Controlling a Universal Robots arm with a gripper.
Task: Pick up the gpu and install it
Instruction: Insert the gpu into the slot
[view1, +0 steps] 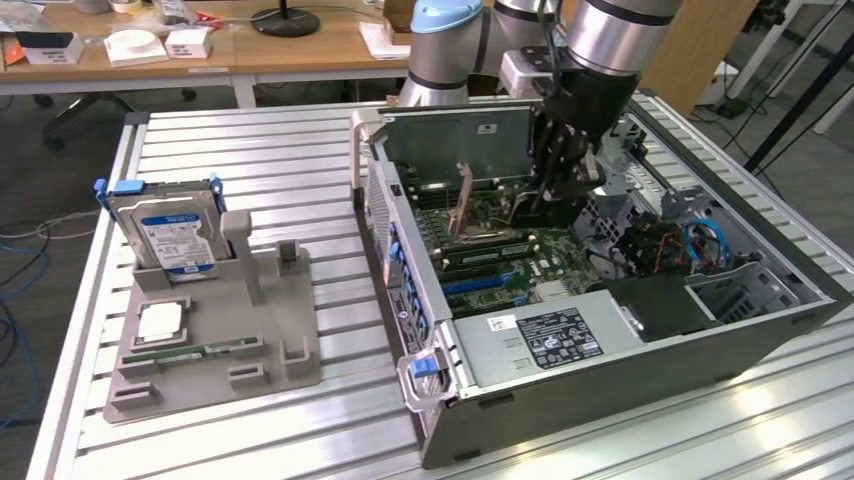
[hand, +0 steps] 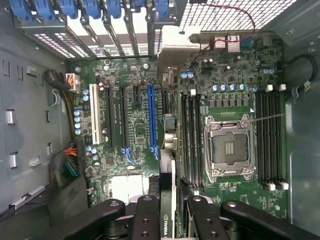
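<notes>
My gripper reaches down into the open computer case and is shut on the gpu, which hangs on edge above the motherboard. In the wrist view the gpu is seen edge-on between my black fingers, with a logo on its near end and its silver bracket at the far end by the case's rear slots. It sits just beside the long blue slot, between that slot and the memory slots. Whether it touches the board I cannot tell.
A grey holder tray stands at the exterior view's left with a blue-labelled hard drive upright, a square chip and a thin memory stick. Inside the case are the processor socket, cables and a power supply.
</notes>
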